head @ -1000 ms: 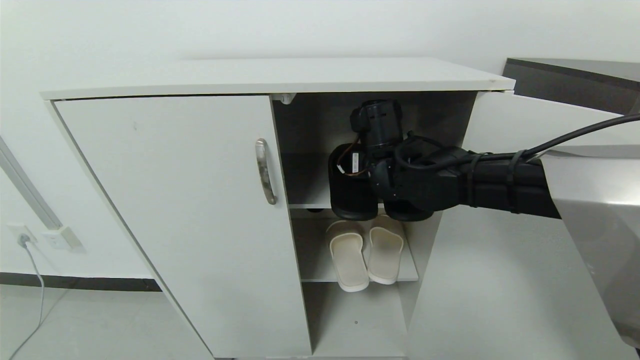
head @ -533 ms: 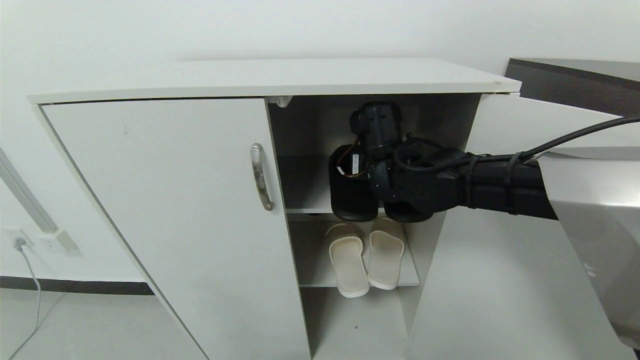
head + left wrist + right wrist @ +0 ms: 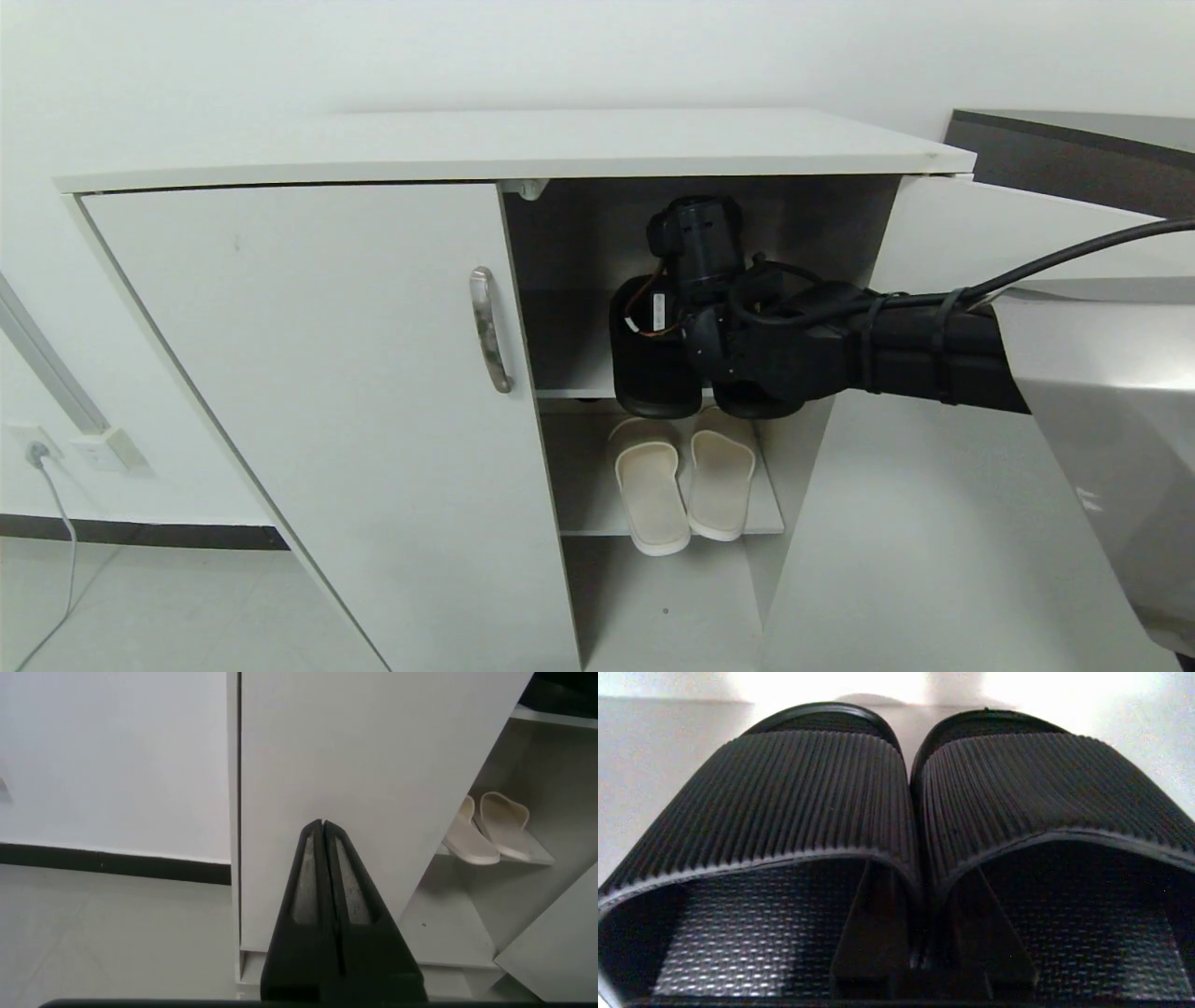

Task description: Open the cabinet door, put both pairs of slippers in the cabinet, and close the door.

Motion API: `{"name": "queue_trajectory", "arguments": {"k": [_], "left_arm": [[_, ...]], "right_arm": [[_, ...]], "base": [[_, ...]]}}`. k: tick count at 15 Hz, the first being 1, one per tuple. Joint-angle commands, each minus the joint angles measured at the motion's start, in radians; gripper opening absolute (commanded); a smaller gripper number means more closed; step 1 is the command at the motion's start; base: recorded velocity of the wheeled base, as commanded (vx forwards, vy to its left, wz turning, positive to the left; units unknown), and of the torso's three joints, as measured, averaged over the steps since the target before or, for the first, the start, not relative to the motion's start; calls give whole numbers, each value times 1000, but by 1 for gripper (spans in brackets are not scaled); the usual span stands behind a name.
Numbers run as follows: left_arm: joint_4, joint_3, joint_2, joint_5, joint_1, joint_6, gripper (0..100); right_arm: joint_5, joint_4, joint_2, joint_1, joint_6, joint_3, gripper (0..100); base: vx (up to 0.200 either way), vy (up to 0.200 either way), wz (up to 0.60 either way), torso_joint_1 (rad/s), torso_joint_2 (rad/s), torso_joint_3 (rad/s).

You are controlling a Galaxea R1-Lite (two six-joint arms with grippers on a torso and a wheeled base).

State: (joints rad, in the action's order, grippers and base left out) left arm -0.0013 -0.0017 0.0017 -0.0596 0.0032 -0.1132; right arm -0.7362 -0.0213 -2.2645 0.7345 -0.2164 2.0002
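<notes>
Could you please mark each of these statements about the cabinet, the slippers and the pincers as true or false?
1. The white slippers lie on the shelf below the black slippers. True.
2. Both cabinet doors are shut. False: the right door stands open; only the left door is shut.
3. The left pincer is open. False: it is shut and empty.
4. The right pincer grips the black slippers by their adjoining sides. True.
</notes>
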Motion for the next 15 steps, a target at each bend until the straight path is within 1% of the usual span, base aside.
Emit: {"name": "queue_trajectory", "arguments": {"k": [1,10,11,15], "left_arm": [[0,0,0,0,0,0,0],[0,0,0,0,0,-2,0],[0,0,0,0,0,-2,0],[0,0,0,0,0,-2,0]], "right_arm": [[1,0,-15,0,0,0,0],[3,0,-23,0,0,0,0],[3,0,-23,0,0,0,100],[-3,-8,-15,10,0,0,100]], "base": [[0,0,0,0,0,0],[0,0,0,0,0,0],[0,0,0,0,0,0],[0,0,0,0,0,0]]}}
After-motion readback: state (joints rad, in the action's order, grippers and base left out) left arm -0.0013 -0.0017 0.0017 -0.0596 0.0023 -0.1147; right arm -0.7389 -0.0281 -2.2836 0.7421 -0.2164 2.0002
